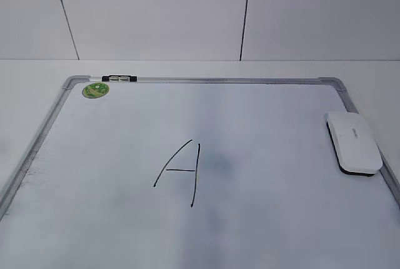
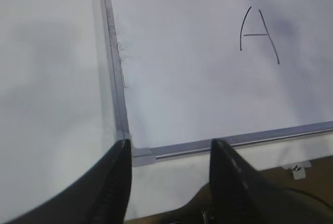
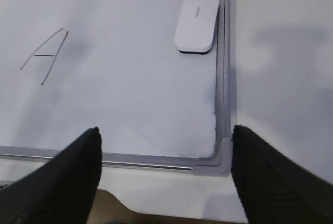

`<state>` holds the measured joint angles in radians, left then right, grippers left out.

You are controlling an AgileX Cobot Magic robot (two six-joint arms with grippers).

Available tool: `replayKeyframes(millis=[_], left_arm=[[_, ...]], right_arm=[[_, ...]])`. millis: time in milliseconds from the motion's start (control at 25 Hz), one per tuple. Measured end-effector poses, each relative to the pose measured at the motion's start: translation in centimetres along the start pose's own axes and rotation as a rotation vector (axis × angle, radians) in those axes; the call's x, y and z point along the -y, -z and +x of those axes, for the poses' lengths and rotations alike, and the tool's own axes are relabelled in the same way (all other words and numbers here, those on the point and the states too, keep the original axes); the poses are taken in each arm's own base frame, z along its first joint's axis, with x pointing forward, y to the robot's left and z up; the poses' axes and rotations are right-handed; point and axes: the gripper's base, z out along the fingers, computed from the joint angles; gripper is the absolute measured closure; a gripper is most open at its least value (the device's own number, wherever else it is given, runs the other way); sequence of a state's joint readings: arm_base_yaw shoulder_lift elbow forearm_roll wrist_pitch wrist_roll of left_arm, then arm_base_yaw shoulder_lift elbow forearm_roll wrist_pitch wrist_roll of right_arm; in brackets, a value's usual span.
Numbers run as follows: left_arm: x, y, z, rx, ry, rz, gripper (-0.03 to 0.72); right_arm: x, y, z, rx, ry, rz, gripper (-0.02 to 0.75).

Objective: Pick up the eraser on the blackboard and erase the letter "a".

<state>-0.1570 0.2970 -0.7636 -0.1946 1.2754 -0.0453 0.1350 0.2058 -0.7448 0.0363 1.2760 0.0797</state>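
Observation:
The eraser (image 1: 353, 142), a white oblong block with a black underside, lies flat on the blackboard (image 1: 206, 81) against its right frame. It also shows in the right wrist view (image 3: 197, 20). No small letter "a" shows in any view. Only a large uppercase "A" (image 1: 181, 172) is on the board, with a faint grey smudge (image 1: 219, 164) just right of it. My left gripper (image 2: 169, 153) is open and empty over the board's near left corner. My right gripper (image 3: 165, 140) is open and empty over the near right corner, well short of the eraser. Neither gripper shows in the exterior view.
A round green sticker (image 1: 95, 89) sits in the board's far left corner. A small black-and-white object (image 1: 120, 79) lies on the far frame beside it. The board rests on a white table (image 1: 375, 72) with a white panelled wall behind. The table's near edge shows below both grippers.

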Motion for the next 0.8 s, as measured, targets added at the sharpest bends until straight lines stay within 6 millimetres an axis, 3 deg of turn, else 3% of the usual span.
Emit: replayKeyframes(millis=[360,800], left_arm=[[-0.8,-2.0,3.3,0.061,-0.070,-0.001,0.319],[-1.3,-3.5,3.8,0.099,-0.117,-0.027,0.312]], right_arm=[[0.7,-3.2,3.5,-0.100,0.019,0.043,0.146],[1.4,-3.5,3.9,-0.074,0.048,0.105,0.146]])
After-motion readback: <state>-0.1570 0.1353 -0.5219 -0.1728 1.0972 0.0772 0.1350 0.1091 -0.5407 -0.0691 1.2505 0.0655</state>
